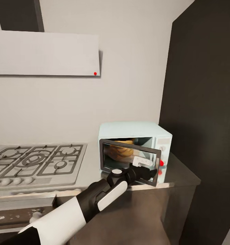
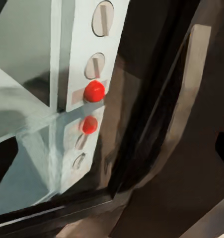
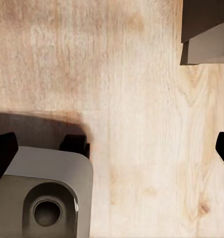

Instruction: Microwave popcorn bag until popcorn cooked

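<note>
The pale blue microwave stands on the steel countertop by the wall. Its black-framed glass door hangs ajar, its free edge swung out toward me. Through the glass I see the tan popcorn bag inside the cavity. My left gripper is against the door's outer face near its free edge, open and holding nothing. The left wrist view shows the cream panel with two knobs, a red light and the door's edge. My right gripper hangs open over wooden floor. No other popcorn is visible.
A steel gas hob lies left of the microwave, under a flat white hood. A tall dark cabinet rises just right of the microwave. The right wrist view shows part of the robot's base above the wooden floor.
</note>
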Tool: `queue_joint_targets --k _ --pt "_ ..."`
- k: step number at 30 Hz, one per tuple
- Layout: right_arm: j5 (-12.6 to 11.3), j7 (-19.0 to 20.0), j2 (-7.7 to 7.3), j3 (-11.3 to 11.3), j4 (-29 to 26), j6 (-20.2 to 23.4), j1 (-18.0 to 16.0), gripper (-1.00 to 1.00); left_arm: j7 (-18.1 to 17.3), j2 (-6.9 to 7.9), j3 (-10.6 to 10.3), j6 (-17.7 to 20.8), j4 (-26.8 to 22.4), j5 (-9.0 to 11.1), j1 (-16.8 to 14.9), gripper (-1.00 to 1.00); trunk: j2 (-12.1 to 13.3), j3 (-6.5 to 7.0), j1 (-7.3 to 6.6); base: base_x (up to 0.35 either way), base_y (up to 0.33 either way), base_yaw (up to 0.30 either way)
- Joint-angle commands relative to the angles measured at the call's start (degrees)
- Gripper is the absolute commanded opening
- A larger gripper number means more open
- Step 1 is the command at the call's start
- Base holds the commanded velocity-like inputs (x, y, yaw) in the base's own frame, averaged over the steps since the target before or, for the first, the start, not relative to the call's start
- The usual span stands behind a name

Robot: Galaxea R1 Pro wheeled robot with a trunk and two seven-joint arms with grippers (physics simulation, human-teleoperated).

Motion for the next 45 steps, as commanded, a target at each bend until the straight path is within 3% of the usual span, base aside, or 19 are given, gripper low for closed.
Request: queue_joint_targets --k 1,11,16,17,20,25,27,30,34,39,45 --pt "0.4 0.2 -0.02 0.2 0.0 0.1 -0.1 1.00 0.5 0.00 -0.1 0.1 -0.1 0.6 -0.1 1.00 0.0 -0.07 0.00 0.000 -0.275 0.000" --pt "0.4 0.2 -0.05 0.2 0.1 0.1 -0.1 1.00 1.6 0.00 0.0 0.0 2.6 0.6 -0.1 1.00 0.0 -0.07 0.00 0.000 -0.131 0.000" --pt "0.4 0.2 -0.02 0.2 0.0 0.1 -0.1 1.00 9.0 0.00 0.2 -0.2 5.5 0.4 -0.1 1.00 0.0 -0.07 0.00 0.000 -0.001 0.000" --pt "0.4 0.2 -0.02 0.2 0.0 0.1 -0.1 1.00 11.1 0.00 0.2 -1.5 5.6 0.2 -0.1 1.00 0.0 -0.07 0.00 0.000 0.000 0.000" --pt "0.4 0.2 -0.02 0.2 0.0 0.1 -0.1 1.00 12.5 0.00 0.4 -5.7 6.9 -0.1 -0.1 1.00 0.0 -0.07 0.00 0.000 0.000 0.000" --pt "0.4 0.2 -0.02 0.2 0.0 0.0 -0.1 1.00 12.7 0.00 0.5 -6.7 9.4 -0.2 -0.9 1.00 0.0 -0.07 0.00 0.000 0.000 0.000" --pt "0.4 0.2 -0.02 0.2 0.0 0.0 -0.1 1.00 12.6 0.00 0.5 -6.7 11.4 0.3 -3.3 1.00 0.0 -0.07 0.00 0.000 0.000 0.000" --pt "0.4 0.2 -0.02 0.2 0.0 0.0 -0.1 1.00 12.5 0.00 0.5 -6.9 12.3 0.4 -4.2 1.00 0.0 -0.07 0.00 0.000 0.000 0.000" --pt "0.4 0.2 -0.02 0.2 0.0 0.0 -0.1 1.00 12.0 0.00 0.6 -7.2 15.7 0.7 -8.7 1.00 0.0 -0.07 0.00 0.000 0.000 0.000" --pt "0.4 0.2 -0.02 0.2 0.0 0.0 -0.1 1.00 11.8 0.00 0.6 -7.7 18.9 3.7 -11.0 1.00 0.0 -0.07 0.00 0.000 0.000 0.000" --pt "0.4 0.3 -0.02 0.2 0.0 0.0 -0.1 1.00 11.7 0.00 0.5 -9.4 20.6 4.4 -11.4 1.00 0.0 -0.07 0.00 0.000 0.000 0.000"
